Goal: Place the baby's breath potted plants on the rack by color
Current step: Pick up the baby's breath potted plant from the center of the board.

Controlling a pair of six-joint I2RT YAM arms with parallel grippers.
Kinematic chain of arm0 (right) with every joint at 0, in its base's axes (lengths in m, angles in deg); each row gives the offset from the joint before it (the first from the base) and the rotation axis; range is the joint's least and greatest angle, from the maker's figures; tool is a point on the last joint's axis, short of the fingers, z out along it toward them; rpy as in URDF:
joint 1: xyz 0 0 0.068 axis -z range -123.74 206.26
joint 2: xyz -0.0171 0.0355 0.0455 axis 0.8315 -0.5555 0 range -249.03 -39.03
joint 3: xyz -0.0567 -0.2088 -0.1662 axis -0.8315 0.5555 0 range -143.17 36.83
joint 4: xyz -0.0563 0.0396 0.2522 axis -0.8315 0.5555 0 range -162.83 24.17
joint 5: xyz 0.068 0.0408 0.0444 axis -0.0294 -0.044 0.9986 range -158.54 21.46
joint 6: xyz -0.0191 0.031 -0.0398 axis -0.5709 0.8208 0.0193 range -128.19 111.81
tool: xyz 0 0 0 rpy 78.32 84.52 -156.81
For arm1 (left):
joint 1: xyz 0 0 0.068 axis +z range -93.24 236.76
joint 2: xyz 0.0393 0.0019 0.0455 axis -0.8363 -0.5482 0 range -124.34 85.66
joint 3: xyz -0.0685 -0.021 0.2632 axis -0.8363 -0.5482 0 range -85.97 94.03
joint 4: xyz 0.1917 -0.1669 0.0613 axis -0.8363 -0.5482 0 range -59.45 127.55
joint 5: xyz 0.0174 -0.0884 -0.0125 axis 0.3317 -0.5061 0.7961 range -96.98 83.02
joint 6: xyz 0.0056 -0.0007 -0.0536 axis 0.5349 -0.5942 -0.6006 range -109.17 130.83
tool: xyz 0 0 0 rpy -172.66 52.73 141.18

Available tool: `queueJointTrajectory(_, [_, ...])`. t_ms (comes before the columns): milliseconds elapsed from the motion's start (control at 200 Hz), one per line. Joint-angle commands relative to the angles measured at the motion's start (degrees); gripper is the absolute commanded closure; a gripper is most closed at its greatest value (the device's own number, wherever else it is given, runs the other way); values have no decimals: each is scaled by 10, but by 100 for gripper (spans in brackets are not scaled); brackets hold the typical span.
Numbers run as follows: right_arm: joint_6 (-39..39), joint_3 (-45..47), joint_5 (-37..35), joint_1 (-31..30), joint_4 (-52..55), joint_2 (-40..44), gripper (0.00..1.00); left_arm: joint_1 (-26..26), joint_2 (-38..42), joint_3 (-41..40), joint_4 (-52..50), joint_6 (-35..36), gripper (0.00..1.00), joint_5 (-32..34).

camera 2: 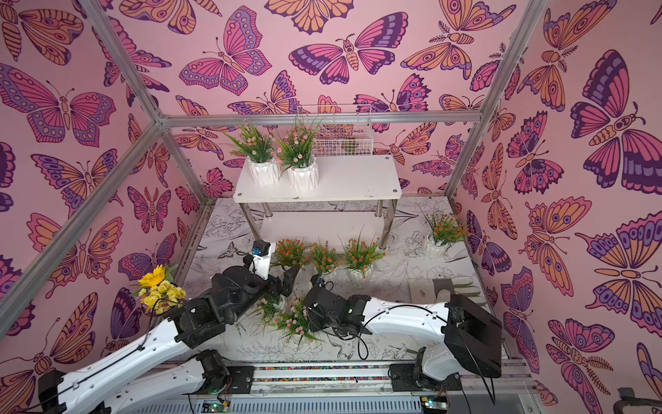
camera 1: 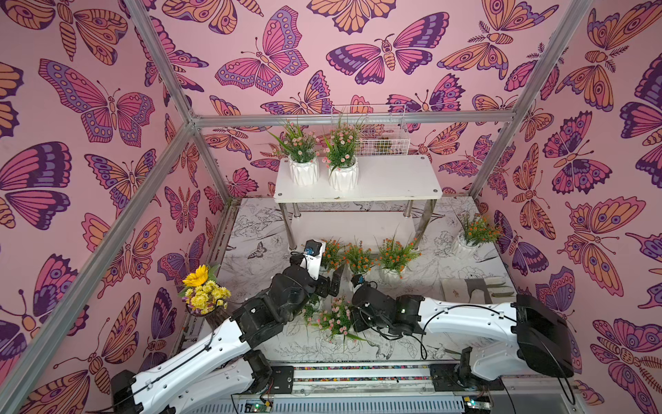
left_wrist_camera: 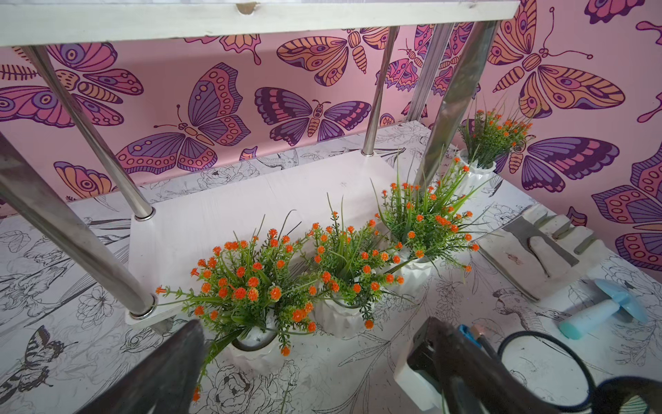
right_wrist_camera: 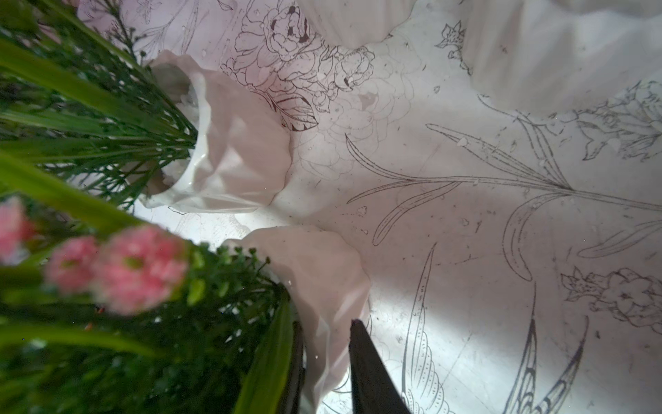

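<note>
Left claw (left_wrist_camera: 315, 322) apart, before nearest orange plant (left_wrist_camera: 247, 286). Right claw (right_wrist_camera: 326, 324) straddles pink plant (right_wrist_camera: 322, 272) pot rim; clamped or not, cannot tell.

Rack (camera 1: 394, 179): one, with two boards.
Pink flower pots: four. On the rack's top board: end pink pot (camera 1: 303, 172), second pink pot (camera 1: 343, 177). In front of the rack: front pink pot (camera 1: 336, 319), half-hidden pink pot (camera 1: 311, 310).
Orange flower pots: four. In a row just in front of the rack: orange pot one (camera 1: 331, 252), orange pot two (camera 1: 358, 260), orange pot three (camera 1: 396, 256). Beside the rack: lone orange pot (camera 1: 478, 229).
Sunflower bunch (camera 1: 202, 292): one.
Wire basket (camera 1: 379, 143): one, behind the rack.
Robot arms: two, left arm (camera 1: 200, 358) and right arm (camera 1: 465, 319).
</note>
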Motion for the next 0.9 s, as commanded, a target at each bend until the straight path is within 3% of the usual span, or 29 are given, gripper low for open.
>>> queueJointTrajectory(0, [10, -20, -15, -7, 21, -18, 77, 0, 6, 5, -14, 1, 0, 11])
queueJointTrajectory(230, [21, -31, -27, -10, 29, -45, 82, 2, 9, 5, -17, 3, 0, 12])
queueJointTrajectory(436, [20, -29, -49, -10, 45, -40, 93, 1, 19, -2, -19, 1, 0, 14])
queueJointTrajectory(896, [-21, -21, -91, 27, 162, 89, 98, 1, 24, -13, -10, 6, 0, -11])
